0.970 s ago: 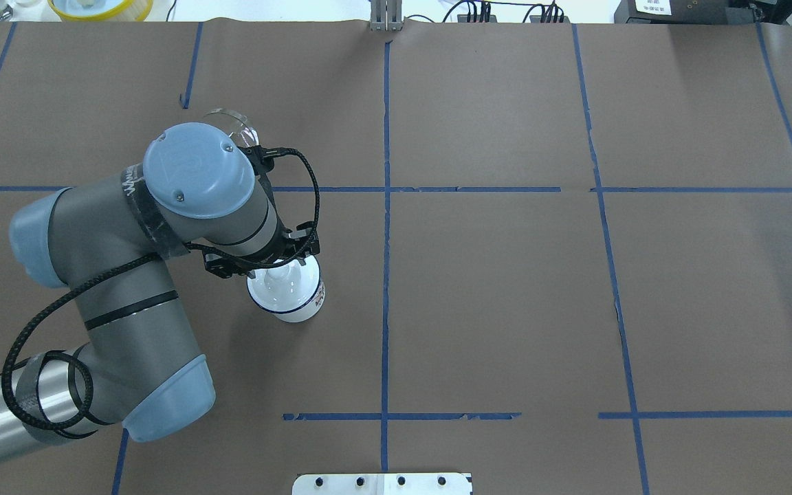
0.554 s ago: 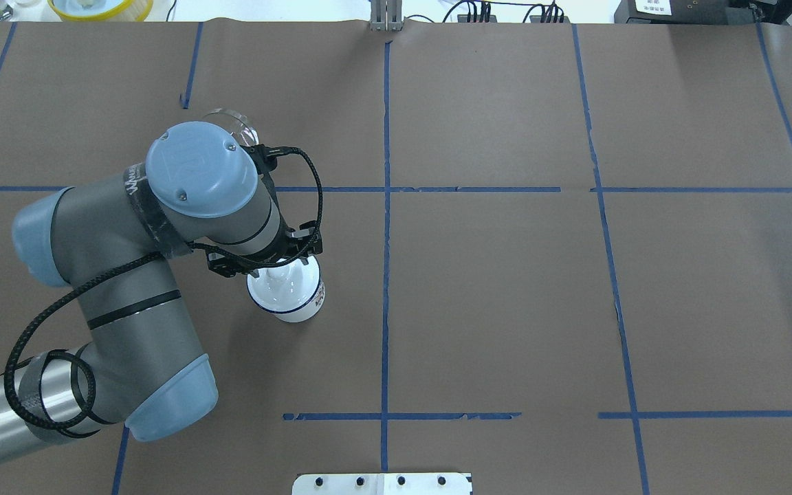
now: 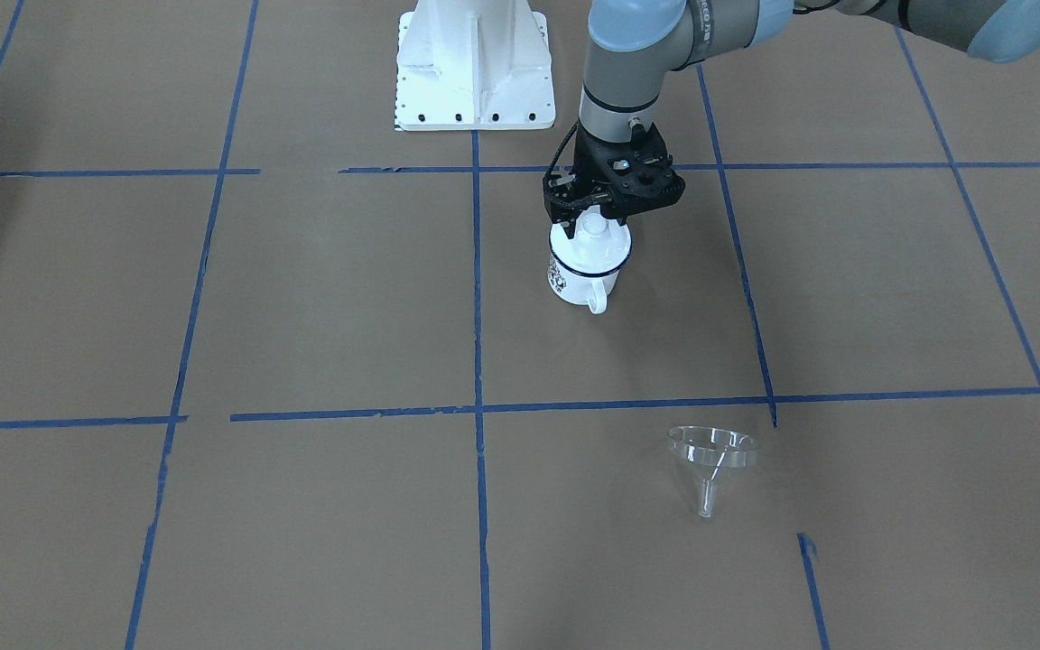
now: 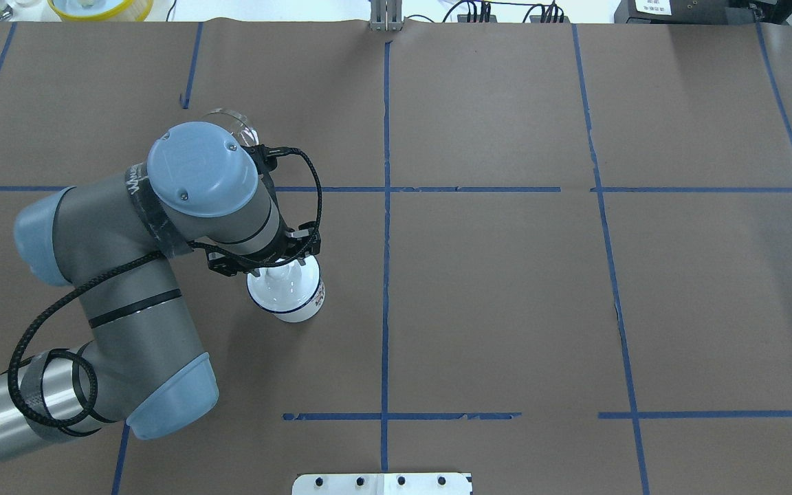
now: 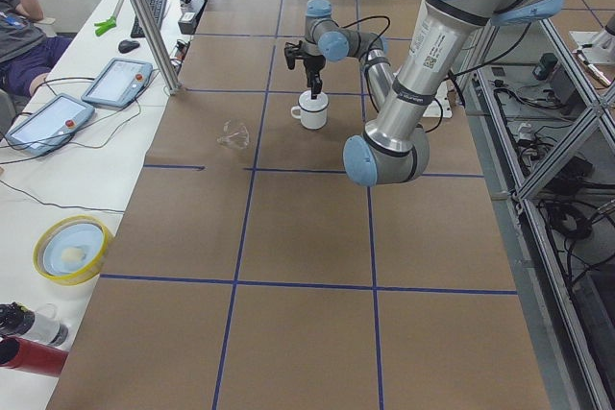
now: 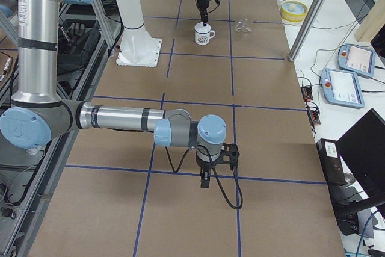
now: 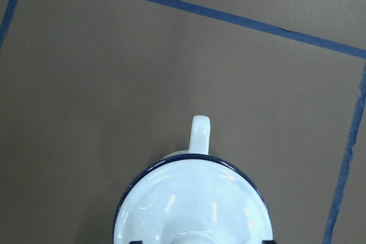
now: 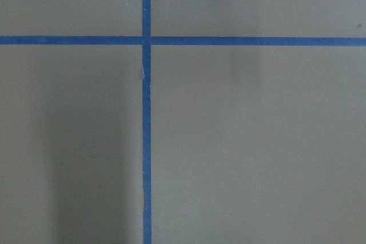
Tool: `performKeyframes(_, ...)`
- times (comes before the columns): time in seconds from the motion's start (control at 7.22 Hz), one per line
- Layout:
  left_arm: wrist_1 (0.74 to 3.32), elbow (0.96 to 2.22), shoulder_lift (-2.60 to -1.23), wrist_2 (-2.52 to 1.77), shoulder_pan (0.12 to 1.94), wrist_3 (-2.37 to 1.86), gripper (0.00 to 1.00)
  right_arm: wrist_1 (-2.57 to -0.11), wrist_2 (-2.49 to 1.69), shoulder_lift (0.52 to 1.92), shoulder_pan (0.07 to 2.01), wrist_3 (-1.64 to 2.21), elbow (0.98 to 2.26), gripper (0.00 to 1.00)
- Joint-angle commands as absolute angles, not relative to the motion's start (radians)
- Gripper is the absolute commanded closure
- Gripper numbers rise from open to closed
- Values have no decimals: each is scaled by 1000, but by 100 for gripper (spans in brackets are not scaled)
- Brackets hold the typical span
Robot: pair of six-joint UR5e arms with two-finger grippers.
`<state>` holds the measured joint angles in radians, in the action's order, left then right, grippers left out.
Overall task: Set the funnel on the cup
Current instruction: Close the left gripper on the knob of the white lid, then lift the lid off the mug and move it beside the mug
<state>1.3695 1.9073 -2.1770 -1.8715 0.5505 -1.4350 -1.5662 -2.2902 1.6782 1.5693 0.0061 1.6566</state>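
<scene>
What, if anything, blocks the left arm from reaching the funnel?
Probably nothing: the funnel lies by itself, apart from the cup. The left gripper would first have to leave the lid it hovers over.

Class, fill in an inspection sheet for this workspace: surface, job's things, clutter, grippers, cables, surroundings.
Surface: brown paper marked with a blue tape grid.
Job's things: cup upright, handle towards the operators' side; white lid sitting on the cup; funnel on the paper, apart from the cup, untouched.
Clutter: none.
Grippers: left gripper over the lid's knob, fingers apart either side of it; right gripper over bare paper, state not clear.
Cables: black cable looping by the left wrist.
Surroundings: yellow bowl and teach pendants on the side bench.
</scene>
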Motion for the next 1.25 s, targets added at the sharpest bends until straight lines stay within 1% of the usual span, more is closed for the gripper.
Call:
performKeyframes(0.0, 1368, 1908, -2177, -1873, 549, -1434, 75, -1566, -2290, 1678, 1569, 6, 1657, 0)
performKeyframes(0.14, 1367, 1914, -2177, -1875, 551, -1434, 91, -1566, -2290, 1678, 1569, 6, 1657, 0)
performKeyframes(0.28, 1365, 1920, -2175, -1875, 551, -1434, 100, -1566, -2290, 1678, 1569, 6, 1657, 0)
performKeyframes(0.42, 1364, 1927, -2175, -1876, 552, -1434, 100, -1566, -2290, 1678, 1569, 6, 1657, 0)
performKeyframes(0.55, 1352, 1968, -2169, -1876, 572, -1431, 100, -1566, -2290, 1678, 1569, 6, 1655, 0)
performKeyframes(0.69, 1292, 2024, -2171, -1882, 621, -1386, 100, -1566, -2290, 1678, 1569, 6, 1657, 0)
performKeyframes(0.83, 1240, 2107, -2165, -1888, 661, -1290, 100, -1566, -2290, 1678, 1569, 6, 1657, 0)
performKeyframes(0.97, 1244, 2181, -2076, -1917, 713, -1204, 100, -1566, -2290, 1678, 1569, 6, 1655, 0)
performKeyframes(1.11, 1250, 2241, -1990, -1948, 725, -1127, 100, -1566, -2290, 1678, 1569, 6, 1655, 0)
